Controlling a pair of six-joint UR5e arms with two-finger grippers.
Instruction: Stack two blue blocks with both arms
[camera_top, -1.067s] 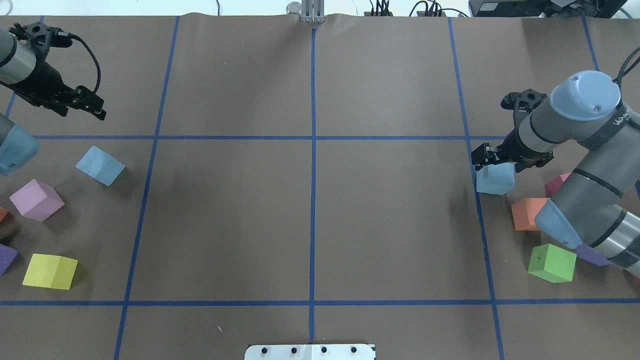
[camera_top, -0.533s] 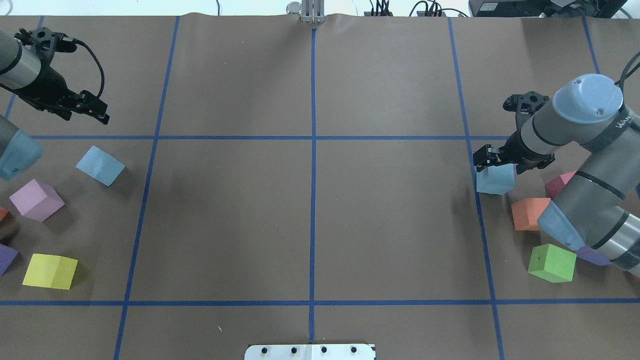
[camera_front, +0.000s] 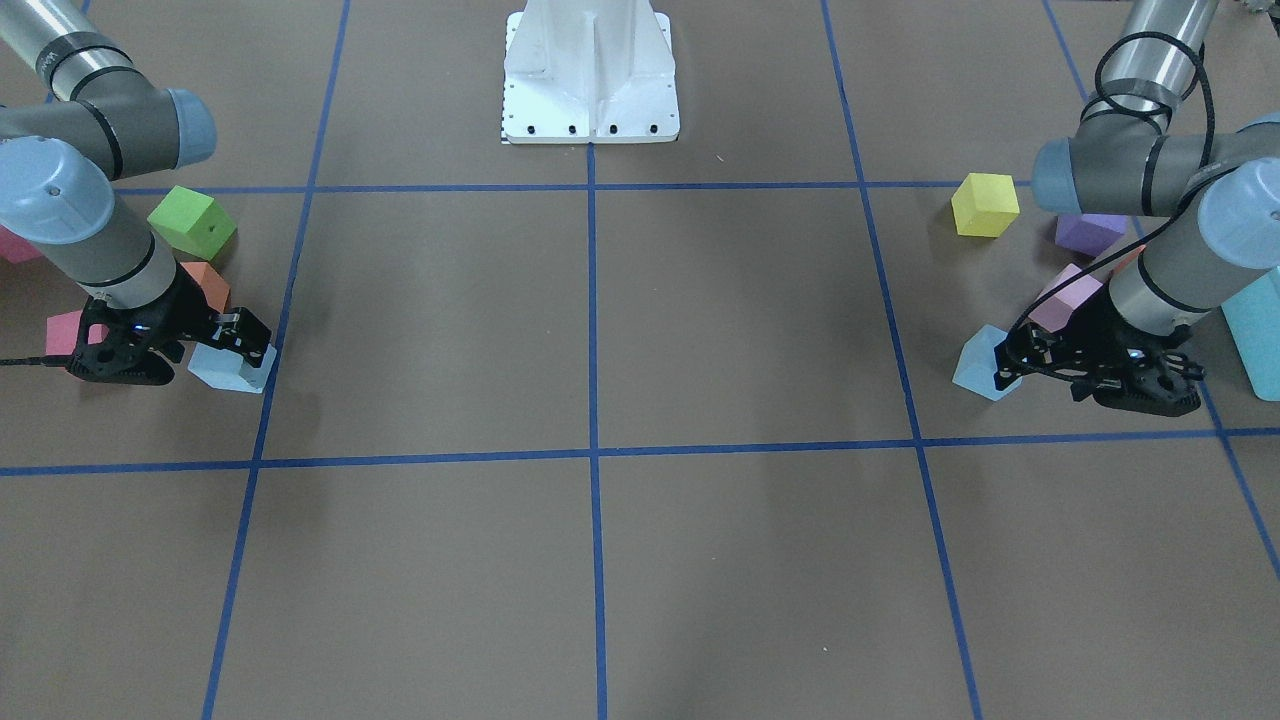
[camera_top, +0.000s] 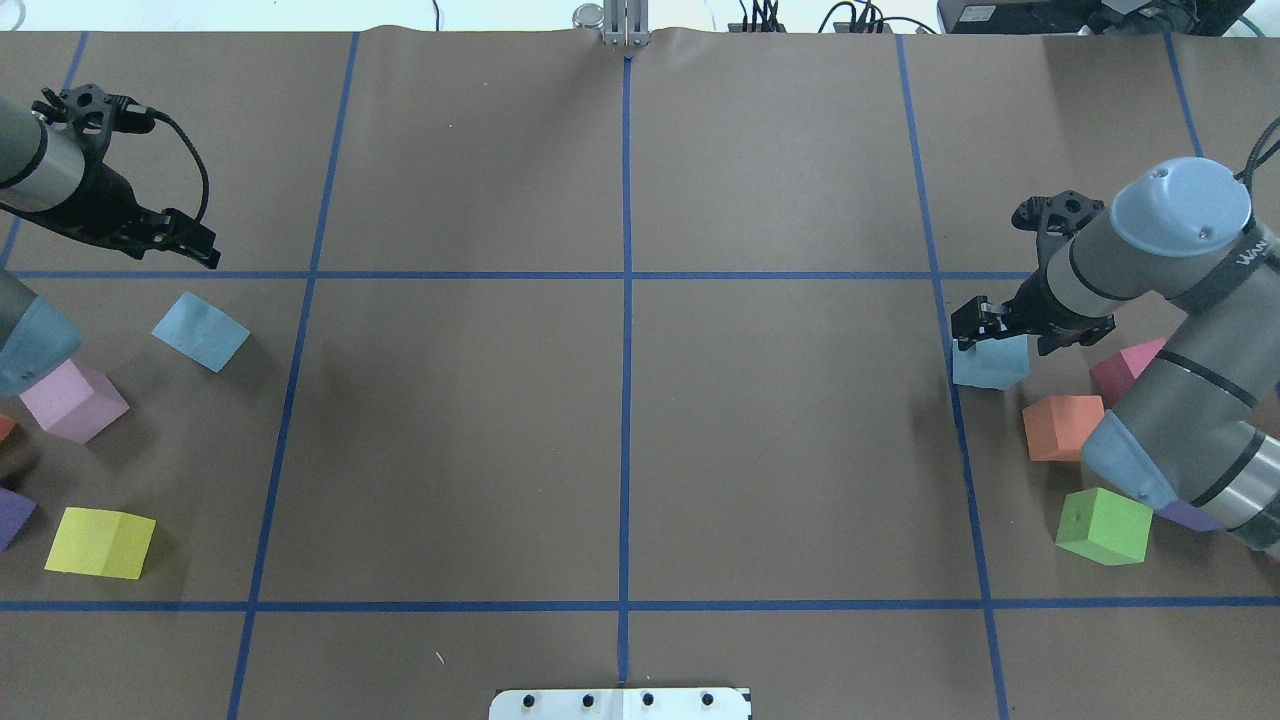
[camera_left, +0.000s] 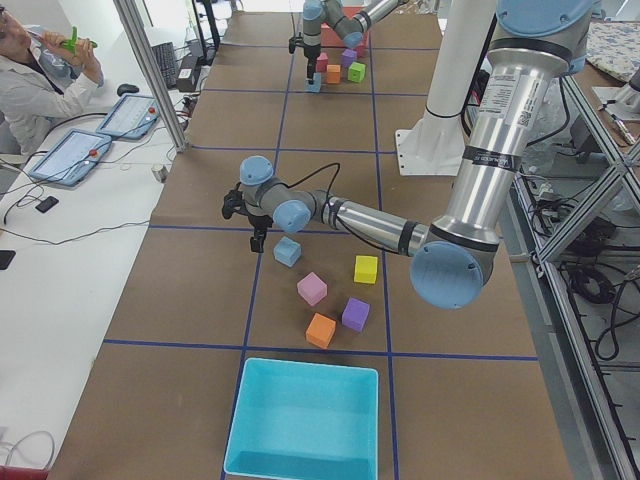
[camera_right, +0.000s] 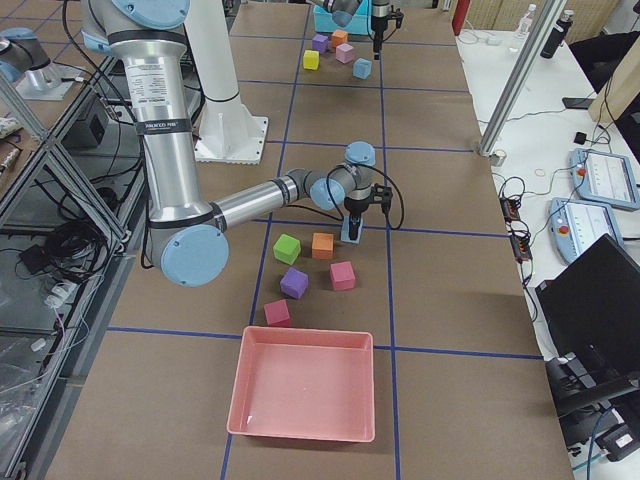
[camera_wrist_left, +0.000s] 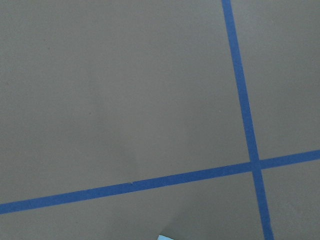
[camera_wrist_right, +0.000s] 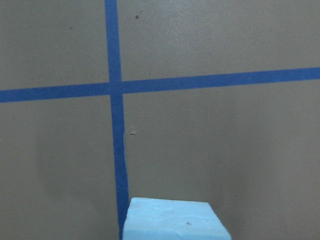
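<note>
Two pale blue foam blocks, two grey arms, two bins: one turquoise bin (camera_left: 310, 363), one pink bin (camera_right: 308, 331). One block (camera_top: 201, 331) lies on the left, turned askew, with the left claw (camera_top: 200, 250) near its far side. The other block (camera_top: 990, 360) sits on the right against a blue line, with the right claw (camera_top: 972, 330) at its far top edge. Both claws are wide open. The surface (camera_top: 460, 440) is brown paper gridded with blue tape. A person (camera_left: 30, 80) sits at a white desk (camera_left: 70, 260)

The blue blocks (camera_top: 200, 332) look like matt foam, the table cover (camera_top: 780, 450) smooth matt brown paper.
</note>
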